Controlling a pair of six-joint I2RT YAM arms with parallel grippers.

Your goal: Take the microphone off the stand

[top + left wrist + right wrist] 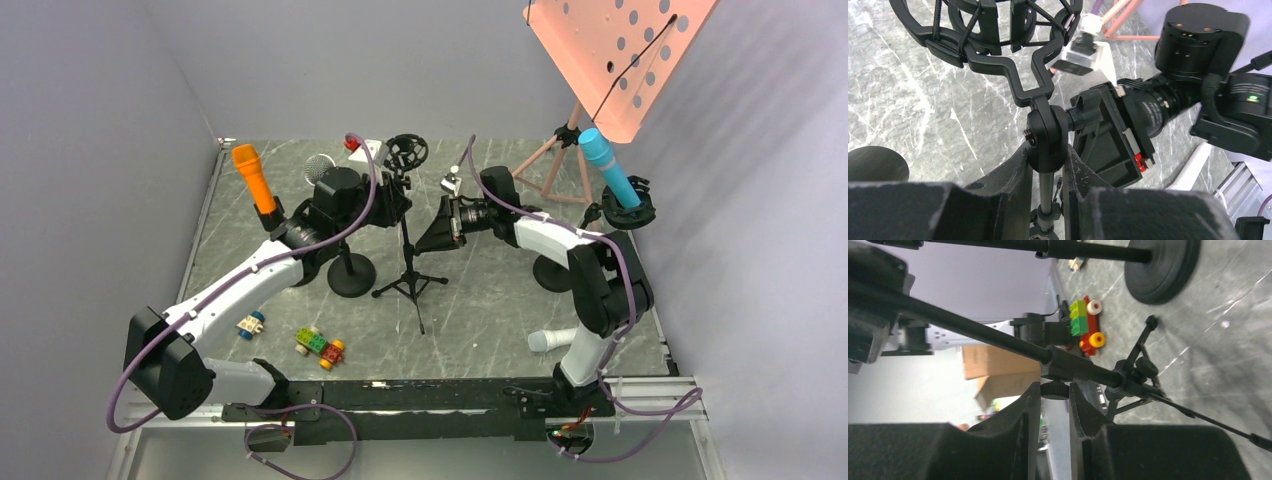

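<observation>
The grey marbled desk (480, 310) fills the middle of the overhead view. A salmon perforated music stand (610, 50) leans over its upper right corner.

The left arm (230, 290) reaches up from the lower left and the right arm (600, 280) from the lower right. Both meet at the black tripod stand (408, 270) in the centre, which has a ring cradle (407, 152) at its top.

In the left wrist view, the left fingers (1010, 180) are clamped from both sides on the swivel joint (1044, 132) just under the cradle. In the right wrist view, the right fingers (1023, 415) are pinched closed on a small ribbed knob (1054, 390) at the collar on the stand's pole.

A round black base (351, 273) sits just left of the tripod's feet.

The orange microphone (254, 178) stands tilted in a holder at upper left, beside the left arm. The blue microphone (608, 168) sits tilted in a black cradle (628, 212) at right, below the music stand. The white microphone (552, 340) lies flat on the desk at lower right, next to the right arm's base.

A green, red and yellow toy car (320, 347) and a smaller toy (251, 324) lie at lower left, well apart from the stand.
</observation>
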